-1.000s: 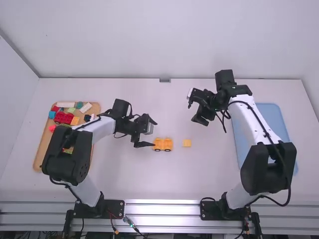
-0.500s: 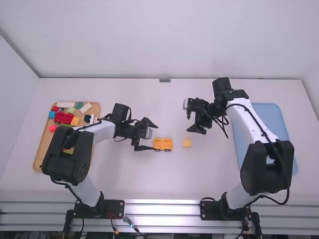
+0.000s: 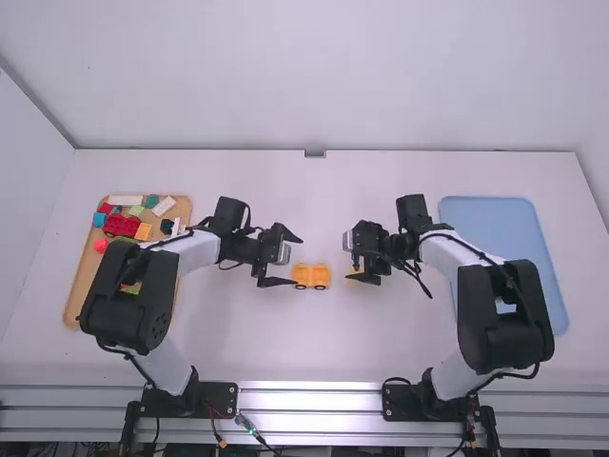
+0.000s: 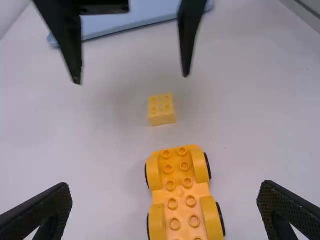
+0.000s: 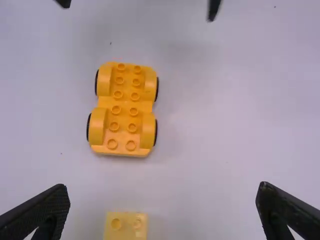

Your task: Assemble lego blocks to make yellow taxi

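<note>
Black fingers (image 5: 37,215) stand spread on the right gripper (image 3: 354,261), with a small yellow block (image 5: 126,226) on the white surface (image 3: 314,347) beneath them, unpinched. Likewise spread, the left gripper (image 3: 299,262) has its tips near the orange-yellow wheeled base (image 3: 311,276). That base sits on its dark wheels, studs up, near the little block but apart from it, between the two grippers. Farther out, past the left arm, a tan tray (image 3: 80,286) holds mixed coloured blocks (image 3: 121,226); beyond the right arm lies a blue tray (image 3: 495,219).
</note>
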`<state>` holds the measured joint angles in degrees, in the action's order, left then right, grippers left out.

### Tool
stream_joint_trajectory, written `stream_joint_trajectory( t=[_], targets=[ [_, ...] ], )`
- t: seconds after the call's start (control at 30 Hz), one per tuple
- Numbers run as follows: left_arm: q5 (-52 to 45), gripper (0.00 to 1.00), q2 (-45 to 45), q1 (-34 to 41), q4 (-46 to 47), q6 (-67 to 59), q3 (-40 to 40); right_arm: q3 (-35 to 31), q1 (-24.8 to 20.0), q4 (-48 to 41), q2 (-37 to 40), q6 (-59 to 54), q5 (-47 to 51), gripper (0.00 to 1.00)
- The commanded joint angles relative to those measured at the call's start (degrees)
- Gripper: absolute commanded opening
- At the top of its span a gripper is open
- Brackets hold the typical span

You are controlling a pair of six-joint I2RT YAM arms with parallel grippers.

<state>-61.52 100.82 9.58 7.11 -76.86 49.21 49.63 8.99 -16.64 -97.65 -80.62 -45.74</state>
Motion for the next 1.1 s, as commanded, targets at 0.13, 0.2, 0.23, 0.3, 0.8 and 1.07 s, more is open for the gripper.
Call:
stream_joint_trajectory(
  t=[0.13,0.2,0.23,0.3,0.8,1.07],
  targets=[
    [-1.90,0.99,0.13,-0.15,-1.68,6.23,-0.52,-4.66,-1.84,2.01,-0.50,1.92,-3.04,0.99],
    [-1.92,0.99,0.13,-0.15,-1.88,5.05,-0.90,-5.49,-2.82,3.19,-0.50,1.95,-4.52,0.99],
    [-1.95,0.99,0.13,-0.15,-2.40,4.68,-1.27,-6.73,-3.72,4.76,-0.50,1.95,-6.03,0.99],
    [-1.92,0.99,0.11,-0.15,-3.93,4.66,-2.08,-8.28,-4.50,6.99,-0.50,1.97,-7.58,0.99],
    [-2.12,0.99,0.11,-0.15,-18.62,14.91,-7.02,-11.21,-5.99,22.01,-8.50,12.20,-7.82,0.99],
    [-2.10,0.99,0.13,-0.15,-17.68,14.95,-7.02,-5.55,-8.22,9.99,-11.87,2.23,-8.90,0.99]
  ],
)
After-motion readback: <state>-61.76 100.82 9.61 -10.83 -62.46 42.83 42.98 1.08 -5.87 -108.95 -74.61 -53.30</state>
